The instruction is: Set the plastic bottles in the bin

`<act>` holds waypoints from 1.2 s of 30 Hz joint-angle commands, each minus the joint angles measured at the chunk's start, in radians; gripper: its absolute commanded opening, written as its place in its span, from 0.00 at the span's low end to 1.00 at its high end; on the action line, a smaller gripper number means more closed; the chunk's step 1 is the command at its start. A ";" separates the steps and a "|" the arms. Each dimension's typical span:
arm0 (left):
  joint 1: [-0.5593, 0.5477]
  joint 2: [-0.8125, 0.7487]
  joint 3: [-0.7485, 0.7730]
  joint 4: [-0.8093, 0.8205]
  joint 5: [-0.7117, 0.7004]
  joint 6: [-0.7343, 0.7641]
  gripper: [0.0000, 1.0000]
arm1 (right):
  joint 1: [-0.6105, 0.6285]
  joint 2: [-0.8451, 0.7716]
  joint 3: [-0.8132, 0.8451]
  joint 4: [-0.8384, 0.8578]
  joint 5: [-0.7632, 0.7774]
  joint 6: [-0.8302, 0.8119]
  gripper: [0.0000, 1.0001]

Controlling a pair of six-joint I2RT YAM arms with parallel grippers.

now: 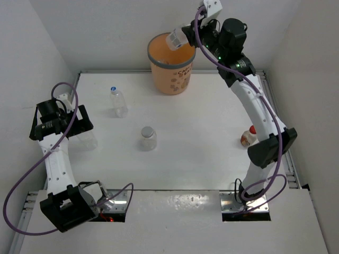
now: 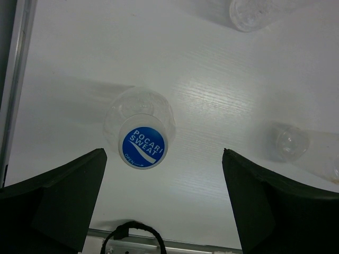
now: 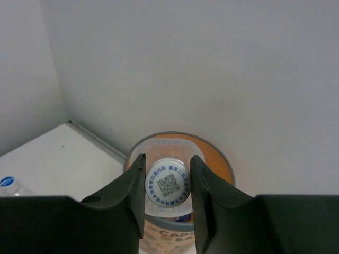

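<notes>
**Overhead and wrist views of the two-arm bench.**

The bin (image 1: 170,79) is an orange bucket with a grey rim and dark print on its wall. It stands upright at the far edge of the white table (image 1: 201,121), close to the back wall. Its orange inner wall shows from above, but whether anything lies at its bottom cannot be told.

The right gripper (image 3: 168,174) is raised over the bin. Its jaws pinch a clear plastic bottle (image 1: 175,40) at its capped end, one finger on each side of the white cap (image 3: 168,185), which is printed with a QR code and blue characters. This bottle hangs tilted above the bin's mouth, near the far right part of the rim, and is not yet inside. In the right wrist view it covers most of the opening.

The left gripper (image 2: 163,153) hangs low over the table's left side with its jaws spread wide. Between them, touching neither, a Pocari Sweat bottle (image 2: 142,142) stands upright on the table. It is clear, with a blue cap, and sits nearer the finger (image 2: 58,206) at the picture's left.

Three more bottles stand on the table, all well apart from the bin:
- a blue-capped bottle (image 1: 117,101), left of centre;
- a grey-capped bottle (image 1: 148,138), near the centre;
- a brownish red-capped bottle (image 1: 248,137), at the right, partly hidden behind the right arm.
</notes>
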 commanded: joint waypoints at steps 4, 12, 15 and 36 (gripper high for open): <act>-0.032 -0.007 -0.014 0.038 -0.032 -0.026 0.97 | -0.047 0.152 0.131 0.130 0.048 -0.019 0.00; -0.082 -0.007 -0.014 0.058 -0.070 -0.026 0.97 | -0.072 0.308 0.150 0.118 0.023 -0.034 0.62; -0.105 -0.007 -0.014 0.058 -0.081 -0.035 0.97 | -0.069 0.313 0.122 0.103 0.034 -0.032 0.87; -0.172 0.033 -0.051 0.078 -0.222 -0.035 0.78 | -0.079 0.143 -0.036 0.009 -0.035 -0.046 0.89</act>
